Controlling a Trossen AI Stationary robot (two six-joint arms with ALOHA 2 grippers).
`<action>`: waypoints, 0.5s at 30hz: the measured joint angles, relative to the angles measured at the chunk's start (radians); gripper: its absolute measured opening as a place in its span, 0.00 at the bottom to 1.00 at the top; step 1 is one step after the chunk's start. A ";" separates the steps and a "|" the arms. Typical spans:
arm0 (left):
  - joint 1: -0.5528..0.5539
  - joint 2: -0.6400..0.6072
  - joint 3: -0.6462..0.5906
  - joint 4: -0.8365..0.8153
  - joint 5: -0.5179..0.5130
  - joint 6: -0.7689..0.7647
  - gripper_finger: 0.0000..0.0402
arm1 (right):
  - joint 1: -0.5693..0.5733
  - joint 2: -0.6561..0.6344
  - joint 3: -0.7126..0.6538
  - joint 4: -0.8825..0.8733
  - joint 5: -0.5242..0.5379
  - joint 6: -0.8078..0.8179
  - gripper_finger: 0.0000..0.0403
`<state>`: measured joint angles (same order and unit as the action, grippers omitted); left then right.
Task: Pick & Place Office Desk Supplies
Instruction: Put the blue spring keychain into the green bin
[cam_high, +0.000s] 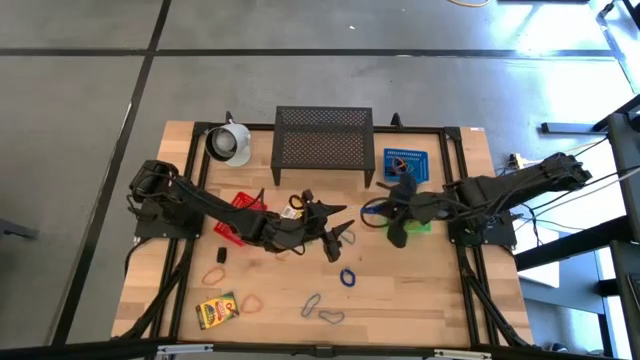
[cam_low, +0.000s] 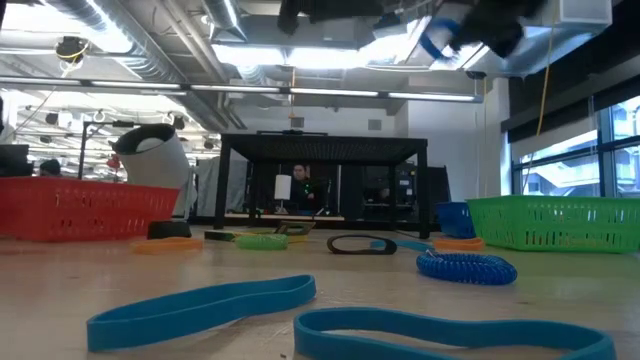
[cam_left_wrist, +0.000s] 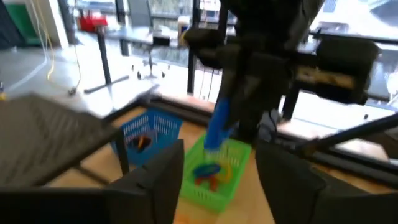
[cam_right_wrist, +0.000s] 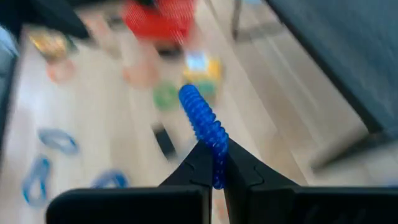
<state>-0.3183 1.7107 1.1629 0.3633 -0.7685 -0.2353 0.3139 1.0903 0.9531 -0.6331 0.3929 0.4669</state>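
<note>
Right wrist view: the right end effector (cam_right_wrist: 216, 171) is clamped on a blue coiled loop (cam_right_wrist: 203, 124) (centre frame); the left end effector (cam_left_wrist: 217, 180) stands apart over the bench (cam_high: 430, 290).

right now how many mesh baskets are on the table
3. The red basket sits left of centre, partly under the left arm; the blue basket is right of the black shelf; the green basket lies just nearer, largely hidden by the right arm.
</note>
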 joint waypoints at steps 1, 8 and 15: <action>0.000 0.000 0.000 -0.030 -0.008 -0.028 0.51 | -0.007 -0.013 0.000 -0.064 -0.012 0.020 0.03; 0.007 0.000 0.000 -0.261 -0.026 -0.247 0.54 | -0.057 -0.028 -0.022 -0.432 -0.070 0.137 0.03; 0.012 0.000 0.000 -0.466 0.038 -0.415 0.54 | -0.071 -0.022 -0.213 -0.356 -0.179 0.212 0.03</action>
<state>-0.3065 1.7107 1.1629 -0.1024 -0.7301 -0.6503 0.2429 1.0678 0.7402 -0.9887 0.2136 0.6793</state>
